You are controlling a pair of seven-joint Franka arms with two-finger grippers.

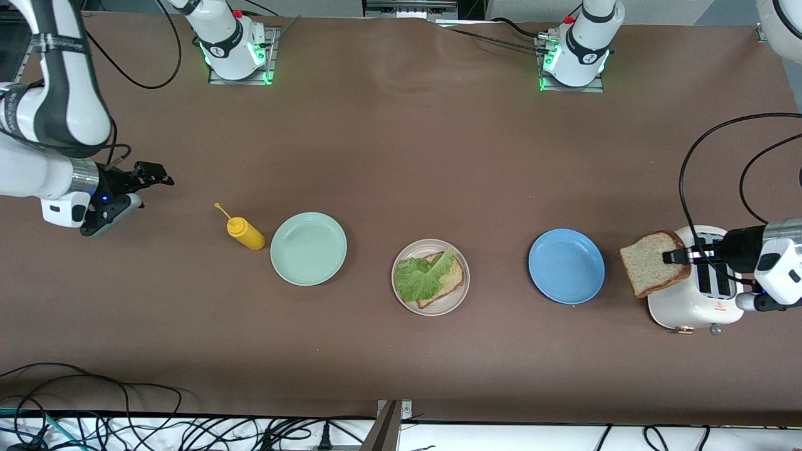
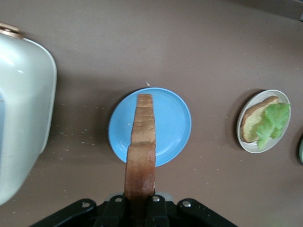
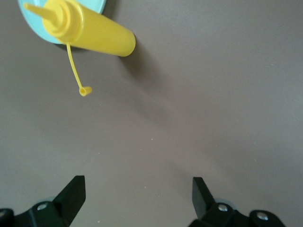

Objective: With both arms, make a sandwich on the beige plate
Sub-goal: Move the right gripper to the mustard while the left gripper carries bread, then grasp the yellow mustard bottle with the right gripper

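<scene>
The beige plate (image 1: 404,293) in the middle of the table holds one brown bread slice (image 1: 450,277) with a green lettuce leaf (image 1: 421,279) on it; both also show in the left wrist view, the plate (image 2: 246,144) and the lettuce (image 2: 273,124). My left gripper (image 1: 671,257) is shut on a second bread slice (image 1: 651,263), held in the air over the white toaster (image 1: 689,307) and table beside the blue plate (image 1: 566,266). In the left wrist view the slice (image 2: 142,142) is seen edge-on over the blue plate (image 2: 170,127). My right gripper (image 1: 156,175) is open and empty, on the move at the right arm's end.
A yellow squeeze bottle (image 1: 244,233) with its cap hanging open lies beside a mint-green plate (image 1: 308,248); the bottle also shows in the right wrist view (image 3: 85,30). Cables run along the table edge nearest the camera.
</scene>
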